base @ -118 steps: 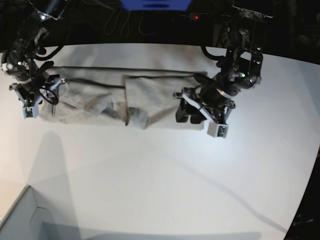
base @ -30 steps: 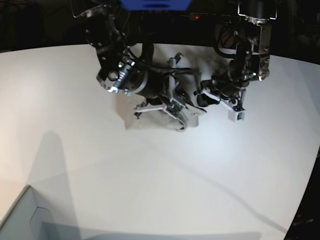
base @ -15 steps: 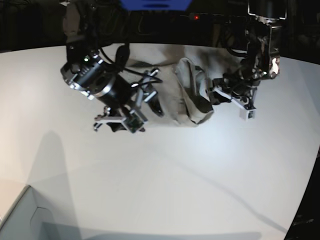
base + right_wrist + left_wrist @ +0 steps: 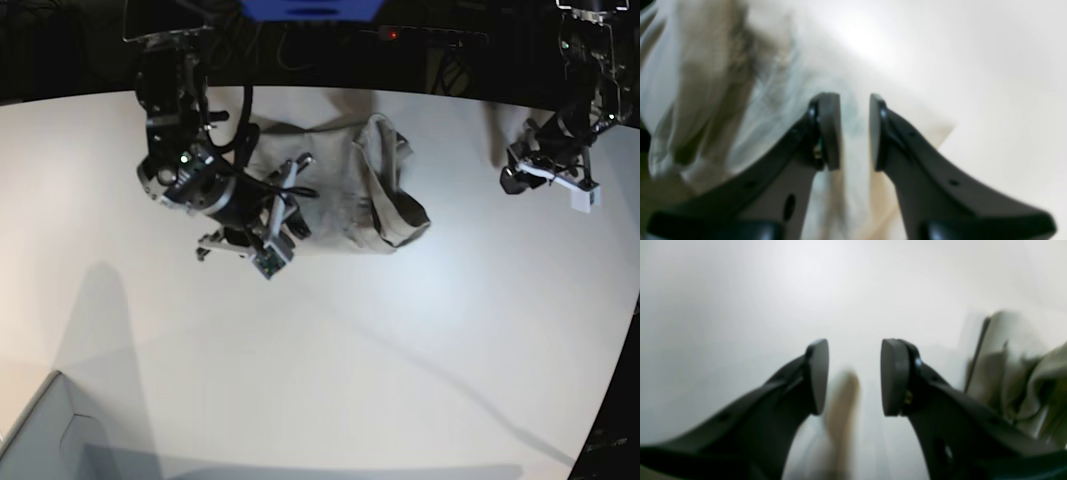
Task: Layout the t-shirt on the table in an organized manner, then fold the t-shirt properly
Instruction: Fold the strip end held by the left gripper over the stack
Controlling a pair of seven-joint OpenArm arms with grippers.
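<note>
The light grey-beige t-shirt (image 4: 335,190) lies bunched at the back middle of the white table (image 4: 300,350), with a thick folded lump (image 4: 392,205) on its right side. My right gripper (image 4: 245,245) hovers at the shirt's left front edge. In the right wrist view that gripper (image 4: 855,130) has a narrow gap between its pads, with blurred cloth (image 4: 723,83) below and nothing pinched. My left gripper (image 4: 548,185) hangs well to the right of the shirt. In the left wrist view it (image 4: 855,373) stands open over bare table, with the shirt (image 4: 1023,373) off to the right.
A pale grey box corner (image 4: 45,440) juts in at the front left. Dark arm bases, cables and a blue object (image 4: 310,8) line the table's back edge. The table's curved edge (image 4: 615,400) runs down the right side.
The left arm has drawn back to the right, away from the shirt's folded lump. The right arm has pulled off the shirt's middle to its left front edge. The shirt is far more compact than seconds ago.
</note>
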